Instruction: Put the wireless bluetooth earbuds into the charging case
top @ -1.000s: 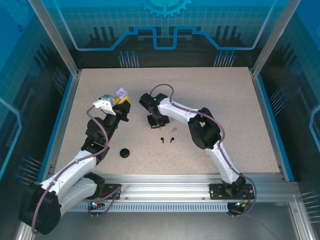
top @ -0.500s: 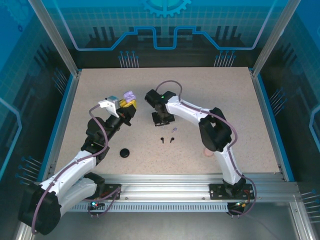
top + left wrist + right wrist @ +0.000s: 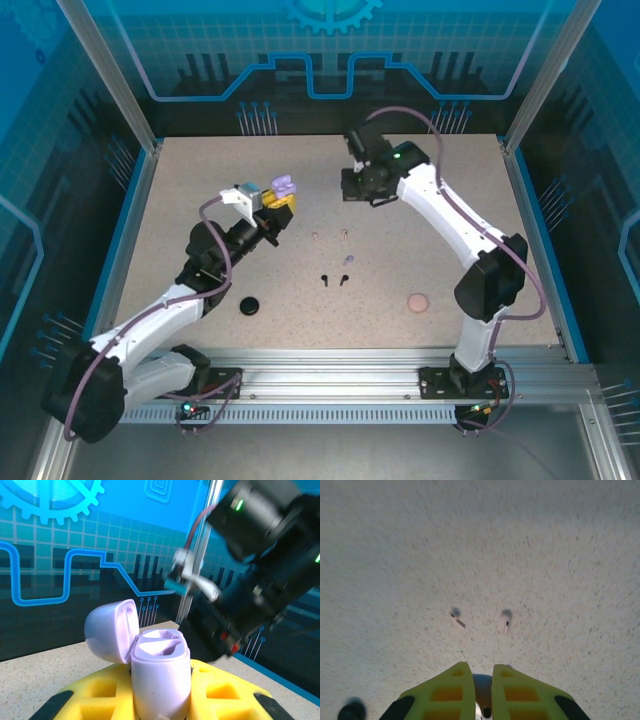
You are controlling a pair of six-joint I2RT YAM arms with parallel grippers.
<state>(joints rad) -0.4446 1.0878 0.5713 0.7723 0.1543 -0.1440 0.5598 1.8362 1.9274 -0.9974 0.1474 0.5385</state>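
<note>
Earbud [image 3: 482,691], seemingly lavender, is pinched in the clenched right tool [image 3: 481,672], held above the worktop [image 3: 450,230] and off right of the open case [image 3: 160,665], which is gripped sockets-up in the clenched left tool [image 3: 275,207].

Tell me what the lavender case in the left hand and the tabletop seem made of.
Lavender case: likely moulded plastic, smooth with a soft satin sheen; highlights curve evenly over lid and body. Tabletop: matte beige with fine dark speckles, probably laminate or pressed board; the look leaves it open.
</note>
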